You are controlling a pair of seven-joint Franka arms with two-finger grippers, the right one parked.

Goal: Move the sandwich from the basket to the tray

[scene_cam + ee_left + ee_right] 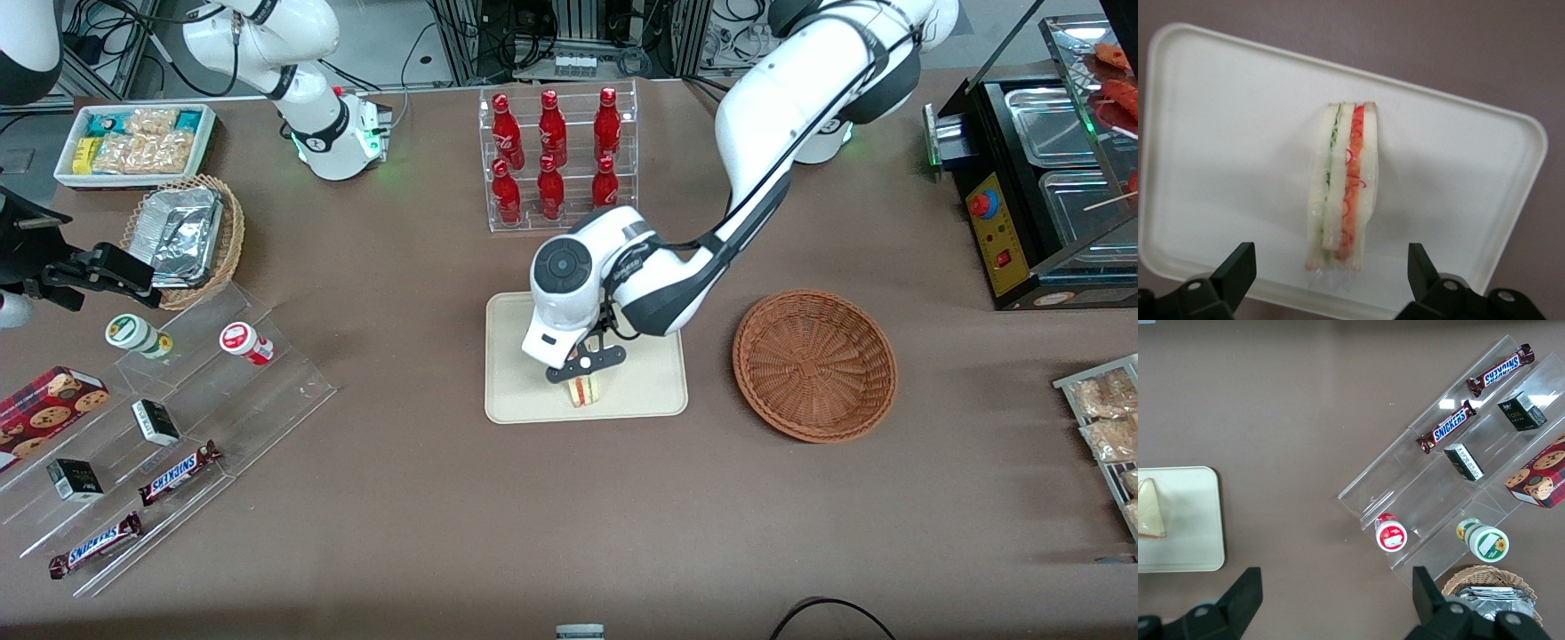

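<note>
The sandwich (584,389), a pale bread wedge with green and red-orange filling, rests on the cream tray (649,382), close to the tray's middle. In the left wrist view the sandwich (1341,187) shows its striped cut edge on the tray (1238,133). My left gripper (587,364) moves well above it, open. Its black fingers (1238,267) stand wide apart above the wedge without touching it. The reddish-brown wicker basket (813,364) sits empty beside the tray, toward the working arm's end. The right wrist view also catches the sandwich (1151,510) on the tray (1191,520).
A clear rack of red bottles (556,156) stands farther from the front camera than the tray. Acrylic steps with candy bars and cups (160,427), a foil-filled tan basket (187,236) and a white snack bin (133,142) lie toward the parked arm's end. A black warmer (1040,187) stands at the working arm's end.
</note>
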